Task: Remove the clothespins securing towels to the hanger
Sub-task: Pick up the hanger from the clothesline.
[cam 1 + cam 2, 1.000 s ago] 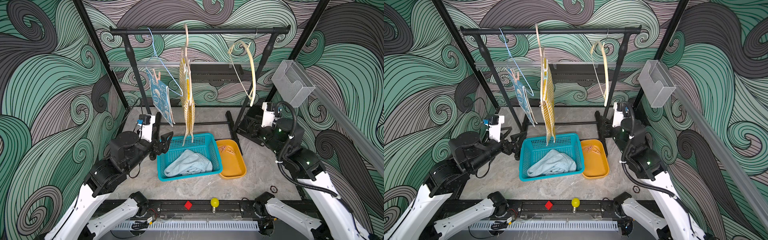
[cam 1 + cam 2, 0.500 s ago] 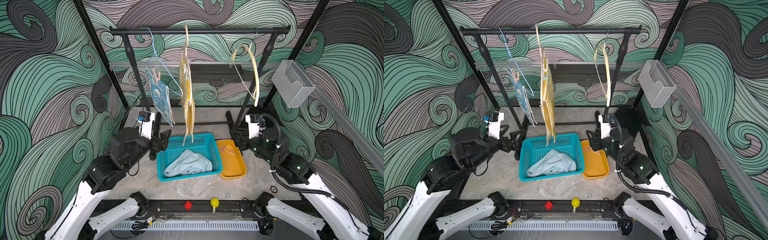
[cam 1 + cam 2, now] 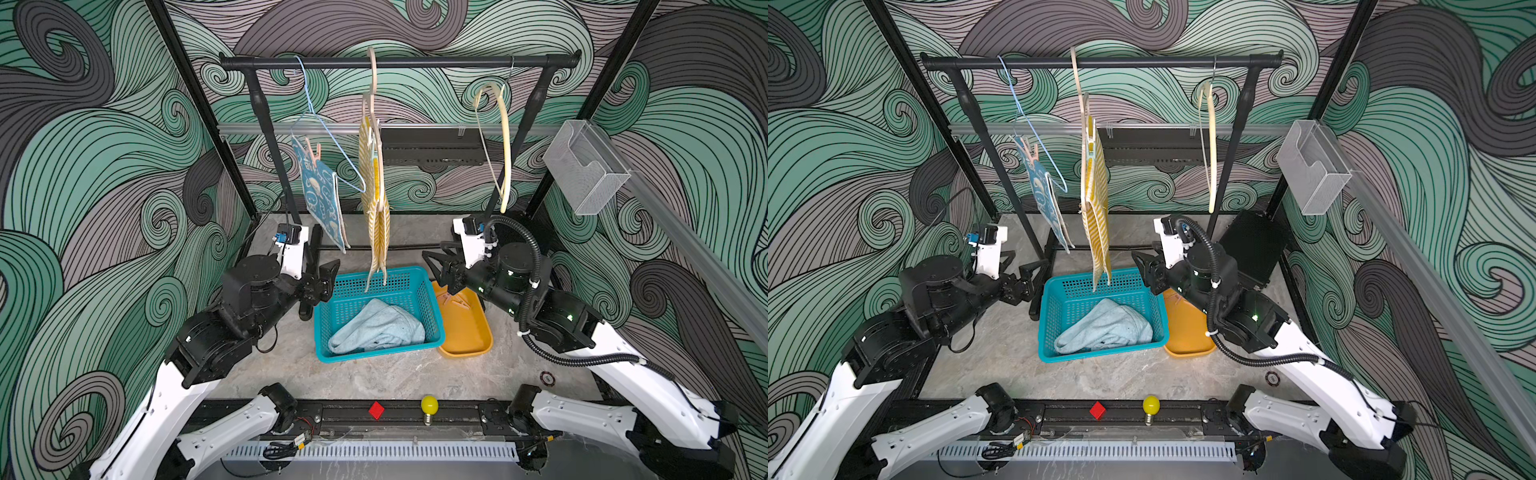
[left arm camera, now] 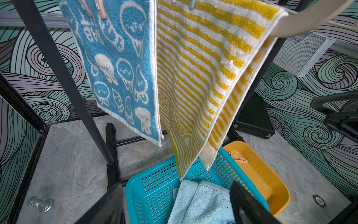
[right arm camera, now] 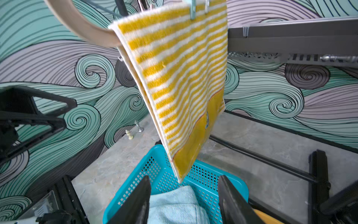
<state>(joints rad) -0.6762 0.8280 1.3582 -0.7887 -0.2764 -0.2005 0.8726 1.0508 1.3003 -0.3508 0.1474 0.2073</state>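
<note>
Under a black rack (image 3: 395, 63) on the grey table (image 3: 257, 374), two arms reach in from the front. The left arm (image 3: 232, 324) ends high on the left. The right arm (image 3: 552, 316) ends over the far end of the tray (image 3: 467, 338). The teal basket holds a pale towel (image 3: 376, 328) bunched inside, and the orange tray touches its right side.

The striped towel (image 3: 375, 187) hangs folded over the middle hanger (image 3: 372, 75), its lower corners just over the basket's far rim. The blue towel (image 3: 320, 195) hangs just left of it from a wire hanger (image 3: 308, 95). A third hanger (image 3: 506, 145), wooden, hangs near the rack's right end.

The left gripper (image 3: 322, 266) is spread wide and empty, held high in front of the blue towel. The right gripper (image 3: 440, 262) is parted too, holding nothing. It points at the striped towel and is apart from it.

Pink pegs (image 3: 313, 151) clip the blue towel's top edge. A teal peg (image 5: 192, 10) and another next to it pinch the striped towel's top. Orange pegs (image 3: 455, 301) lie in the tray.
</note>
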